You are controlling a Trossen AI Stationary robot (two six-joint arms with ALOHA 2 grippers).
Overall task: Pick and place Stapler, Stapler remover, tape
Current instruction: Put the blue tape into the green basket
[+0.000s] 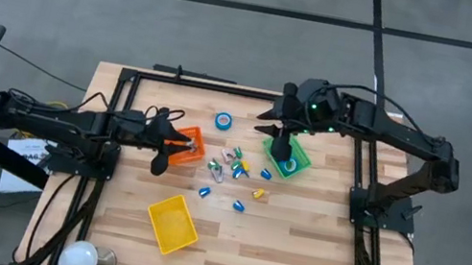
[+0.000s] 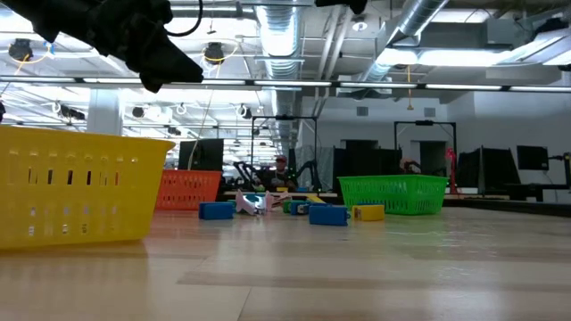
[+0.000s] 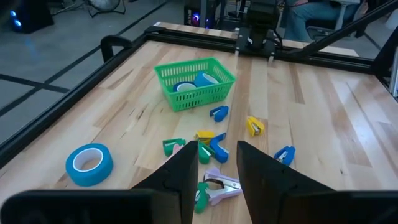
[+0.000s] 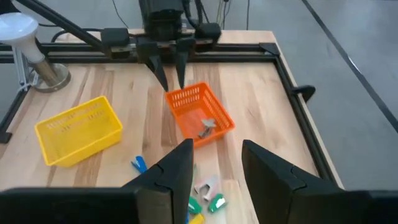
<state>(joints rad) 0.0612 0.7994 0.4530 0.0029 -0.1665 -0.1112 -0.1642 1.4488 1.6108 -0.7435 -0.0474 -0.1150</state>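
One blue tape roll (image 1: pixel 223 122) (image 3: pixel 89 163) lies flat on the table at the far middle. Two more rolls (image 3: pixel 196 83) lie in the green bin (image 1: pixel 288 156). Small coloured staplers (image 1: pixel 239 170) (image 3: pixel 214 149) and a pale staple remover (image 3: pixel 221 186) are scattered at the table's middle. Grey staple removers (image 4: pixel 208 126) lie in the orange bin (image 1: pixel 187 143). My left gripper (image 1: pixel 161 162) (image 3: pixel 214 174) hovers open over the orange bin. My right gripper (image 1: pixel 282 148) (image 4: pixel 214 168) hangs open above the green bin. Neither has anything between its fingers.
An empty yellow bin (image 1: pixel 173 222) stands toward the near edge. A white lamp (image 1: pixel 82 259) sits at the near left corner. A black frame (image 1: pixel 129 75) runs around the table's sides. Bare wood lies at the near right (image 1: pixel 312 253).
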